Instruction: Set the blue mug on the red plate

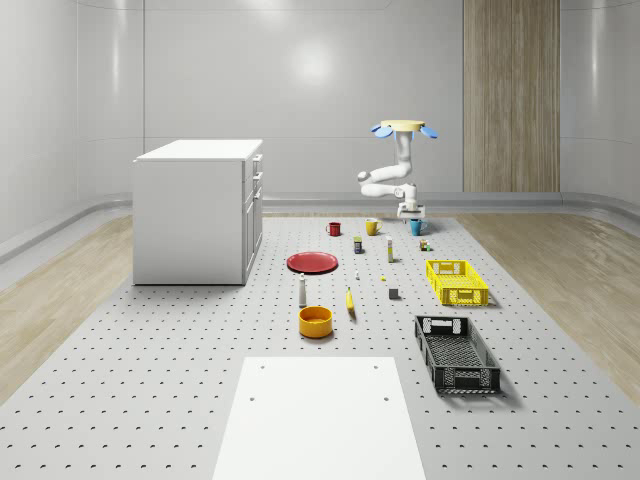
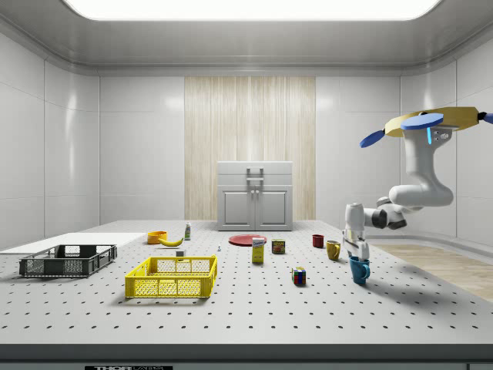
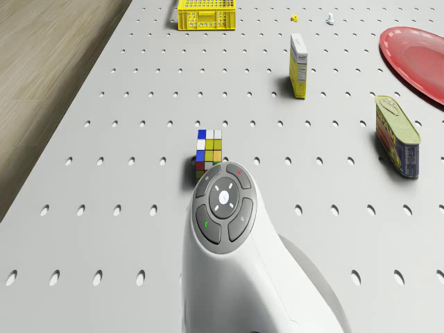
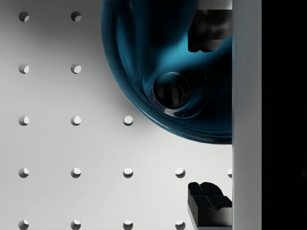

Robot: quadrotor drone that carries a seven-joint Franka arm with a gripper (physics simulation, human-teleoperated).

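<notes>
The blue mug (image 1: 416, 227) stands on the perforated table at the far right of the whole-scene view, beyond the Rubik's cube (image 3: 209, 149). My drone (image 1: 405, 127) hovers over that far edge, its arm bent down to the mug. The gripper (image 4: 209, 115) is open directly above the mug (image 4: 163, 62). One finger (image 4: 208, 28) hangs over the mug's inside and the other finger (image 4: 208, 203) outside its wall. In the side view the gripper (image 2: 356, 250) sits just on top of the mug (image 2: 359, 270). The red plate (image 1: 313, 262) lies flat nearer the table's middle, left of the mug.
A yellow mug (image 1: 372, 227) and a red mug (image 1: 334, 229) stand left of the blue one. A can (image 3: 397, 135) and a small box (image 3: 298, 66) lie between mug and plate. The white cabinet (image 1: 198, 210), yellow crate (image 1: 456, 282), black crate (image 1: 456, 353) and orange bowl (image 1: 315, 321) are farther off.
</notes>
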